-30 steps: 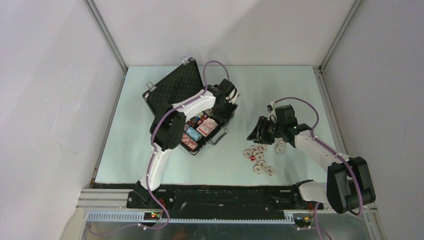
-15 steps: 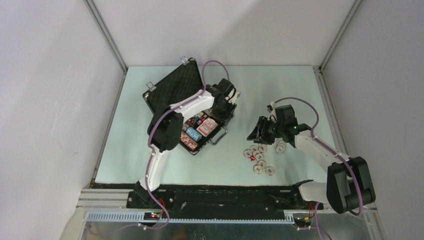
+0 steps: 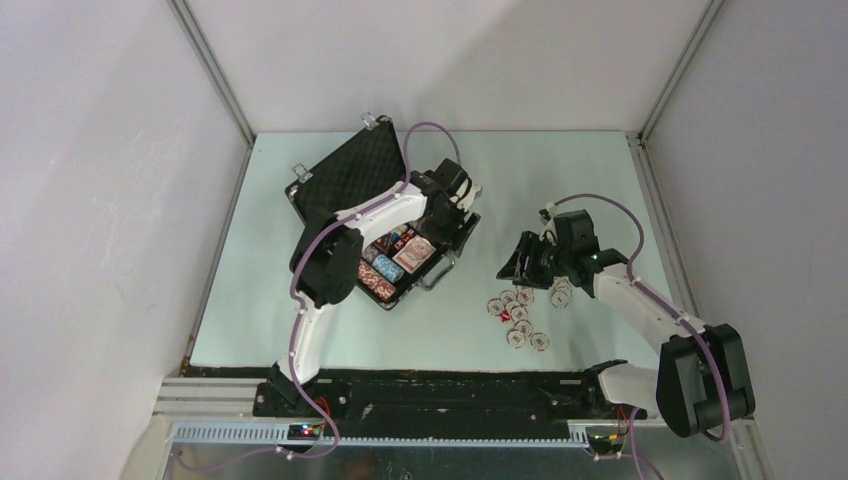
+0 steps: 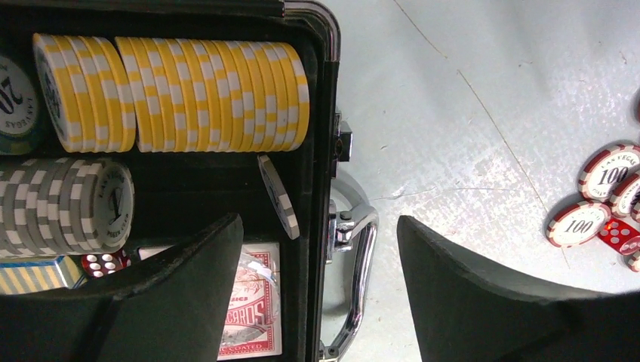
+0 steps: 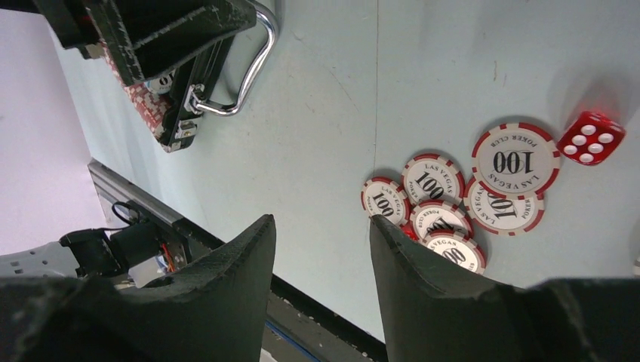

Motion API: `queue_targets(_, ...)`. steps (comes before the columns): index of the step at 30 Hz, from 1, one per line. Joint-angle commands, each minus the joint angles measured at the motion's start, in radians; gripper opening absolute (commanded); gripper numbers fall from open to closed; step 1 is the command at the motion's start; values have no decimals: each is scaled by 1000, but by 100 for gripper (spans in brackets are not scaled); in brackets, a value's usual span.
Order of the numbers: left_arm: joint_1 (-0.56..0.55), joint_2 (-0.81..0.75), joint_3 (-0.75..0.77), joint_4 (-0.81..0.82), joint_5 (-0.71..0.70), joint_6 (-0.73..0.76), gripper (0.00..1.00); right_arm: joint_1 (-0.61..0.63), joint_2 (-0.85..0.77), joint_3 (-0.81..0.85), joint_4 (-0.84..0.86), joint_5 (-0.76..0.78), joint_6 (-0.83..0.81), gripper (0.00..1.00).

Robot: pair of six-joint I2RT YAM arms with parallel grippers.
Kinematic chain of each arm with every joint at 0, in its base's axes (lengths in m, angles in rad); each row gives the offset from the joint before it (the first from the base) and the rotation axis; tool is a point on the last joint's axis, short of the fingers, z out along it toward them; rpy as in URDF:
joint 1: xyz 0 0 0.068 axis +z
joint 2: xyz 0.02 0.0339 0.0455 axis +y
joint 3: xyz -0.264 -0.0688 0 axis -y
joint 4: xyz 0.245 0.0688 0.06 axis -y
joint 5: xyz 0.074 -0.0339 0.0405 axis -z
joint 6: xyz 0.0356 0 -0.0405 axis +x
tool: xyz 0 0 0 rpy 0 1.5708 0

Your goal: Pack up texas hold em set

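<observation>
Black case [image 3: 350, 175] is lying open on the table's [image 3: 560, 170] left, the left gripper [image 4: 317, 234] hanging wide and empty over its chip rows [image 4: 211, 94], the right gripper [image 5: 321, 226] parted, empty, beside loose red chips [image 5: 515, 160].

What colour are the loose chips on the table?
Red and white chips, clearest in right wrist view.

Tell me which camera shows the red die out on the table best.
Right wrist: the die sits whole and sharp beside the red-and-white chips, a six-pip face showing. The left wrist view catches the die only at its right edge, among chips. The top view shows the die as a red speck.
</observation>
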Motion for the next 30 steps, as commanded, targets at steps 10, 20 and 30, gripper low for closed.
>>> queue_targets(10,-21,-47,-2,19,41,43,53,-19,-75,41,-31,41,-14,53)
queue_targets(20,-23,-64,1,5,-44,57,79,-25,-103,42,-72,118,-8,67)
queue_targets(30,-44,-219,-64,72,-179,19,97,-17,-118,133,-378,660,80,100)
